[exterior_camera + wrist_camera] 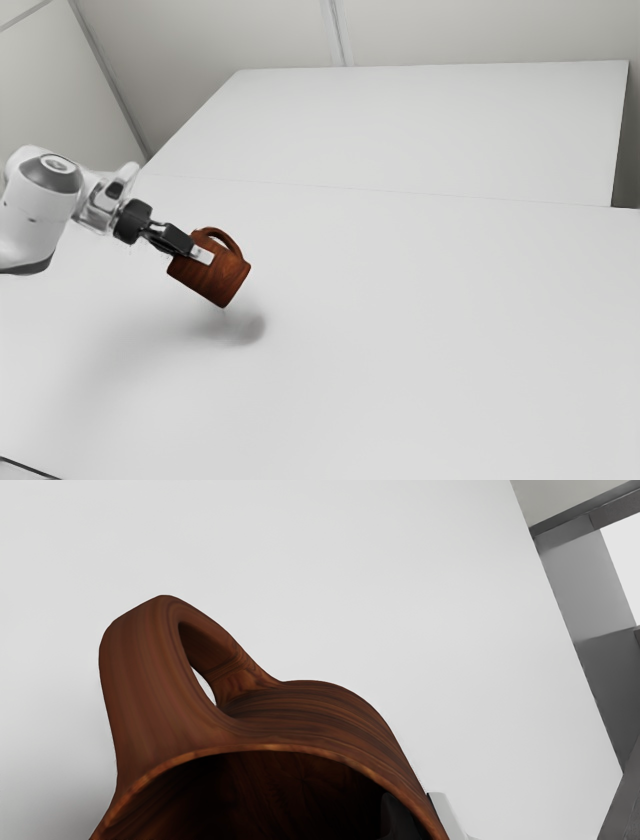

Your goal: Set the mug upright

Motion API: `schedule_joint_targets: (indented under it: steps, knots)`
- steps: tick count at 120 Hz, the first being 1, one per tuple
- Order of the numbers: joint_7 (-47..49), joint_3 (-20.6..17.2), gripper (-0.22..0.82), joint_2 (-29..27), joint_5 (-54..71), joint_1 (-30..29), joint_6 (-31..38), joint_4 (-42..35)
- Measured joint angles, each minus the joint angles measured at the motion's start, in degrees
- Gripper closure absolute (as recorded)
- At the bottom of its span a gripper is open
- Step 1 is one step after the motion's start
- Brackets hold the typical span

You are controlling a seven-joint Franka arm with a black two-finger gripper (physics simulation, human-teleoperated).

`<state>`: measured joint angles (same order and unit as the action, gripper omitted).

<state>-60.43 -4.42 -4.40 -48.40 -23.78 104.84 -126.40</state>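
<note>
In the exterior view my gripper [201, 255] reaches from the left and is shut on the wall of the brown wooden mug [222, 277]. The mug hangs tilted above the white table, its handle on the upper side and its mouth facing back toward my hand. Seen in the wrist view, the gripper [424, 814] has one dark finger inside the mouth of the mug [310, 710] and a pale one against the outside, with the wall pinched between them. The lower part of the mug is cut off there.
The white table [420, 330] spreads beneath and beyond the mug, whose shadow lies on it just below. Walls stand behind the table's far edge. Grey structures [600, 680] lie past the table's edge in the wrist view.
</note>
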Motion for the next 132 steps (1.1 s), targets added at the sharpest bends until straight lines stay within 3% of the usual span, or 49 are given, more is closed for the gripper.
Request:
schedule_joint_targets:
  steps: [15,29,50,79,132]
  knots:
    - [4.2,0.1,0.78,-2.6,8.8,9.2,1.6,1.9]
    - [10.1,-1.2,0.79,-6.0,18.7,12.5,2.7,2.3]
    - [20.4,-7.0,0.79,-12.2,31.3,13.3,3.8,0.7]
    - [33.9,-11.2,0.79,-15.3,42.0,13.2,9.2,-6.6]
    - [49.6,-12.1,0.79,-15.1,48.5,13.3,31.3,-19.8]
